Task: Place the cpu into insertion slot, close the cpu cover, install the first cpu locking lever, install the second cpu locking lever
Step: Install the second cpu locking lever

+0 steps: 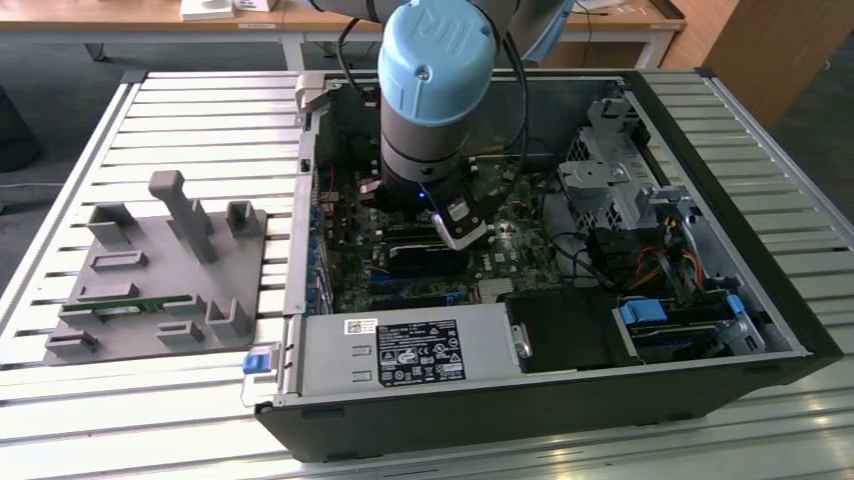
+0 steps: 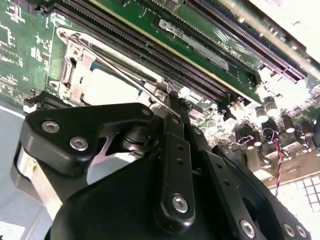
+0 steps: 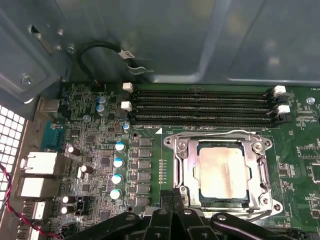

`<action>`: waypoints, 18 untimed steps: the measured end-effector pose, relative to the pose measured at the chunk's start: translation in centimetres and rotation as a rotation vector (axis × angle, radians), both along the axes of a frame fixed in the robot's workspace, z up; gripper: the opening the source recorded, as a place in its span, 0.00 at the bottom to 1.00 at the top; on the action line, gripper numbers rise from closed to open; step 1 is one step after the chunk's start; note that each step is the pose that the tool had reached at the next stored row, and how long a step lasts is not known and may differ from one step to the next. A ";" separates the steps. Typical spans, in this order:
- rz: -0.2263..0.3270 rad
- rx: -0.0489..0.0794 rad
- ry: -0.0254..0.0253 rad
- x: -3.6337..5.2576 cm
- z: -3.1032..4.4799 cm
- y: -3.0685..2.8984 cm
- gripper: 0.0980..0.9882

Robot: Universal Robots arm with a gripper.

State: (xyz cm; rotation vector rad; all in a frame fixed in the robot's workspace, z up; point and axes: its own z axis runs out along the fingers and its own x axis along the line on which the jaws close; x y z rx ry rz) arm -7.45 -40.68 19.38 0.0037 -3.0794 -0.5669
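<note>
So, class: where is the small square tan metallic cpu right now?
In the first wrist view the cpu sits in the silver-rimmed socket, under the silver frame cover, beside the parallel memory slots.

- the cpu (image 3: 222, 172): pale tan metallic face with a faint sheen; in the second wrist view (image 2: 111, 87) it reads near white
- the cpu cover (image 3: 186, 172): bright silver frame
- the green circuit board (image 3: 150, 165): dark green, speckled with black chips and silver-topped capacitors capped in pale blue
- the memory slots (image 3: 200, 106): black strips with white end clips
- the gripper (image 2: 172, 107): matte black links dotted with silver screw heads
- the arm (image 1: 427, 90): light blue cap over a grey body
- the computer case (image 1: 534, 415): black outside, grey metal inside
- the fixture block (image 1: 160, 275): plain grey
- the table (image 1: 200, 110): white slats in stripes
</note>
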 end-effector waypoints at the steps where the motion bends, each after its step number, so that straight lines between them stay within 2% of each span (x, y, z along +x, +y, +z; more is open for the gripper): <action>1: 0.000 0.000 0.0000 0.00 0.08 -0.01 0.01; 8: 0.000 0.000 0.0000 0.00 1.83 0.00 0.01; 16: 0.000 0.000 0.0001 0.00 4.75 -0.01 0.01; 18: 0.000 0.000 0.0001 0.16 4.92 0.00 0.01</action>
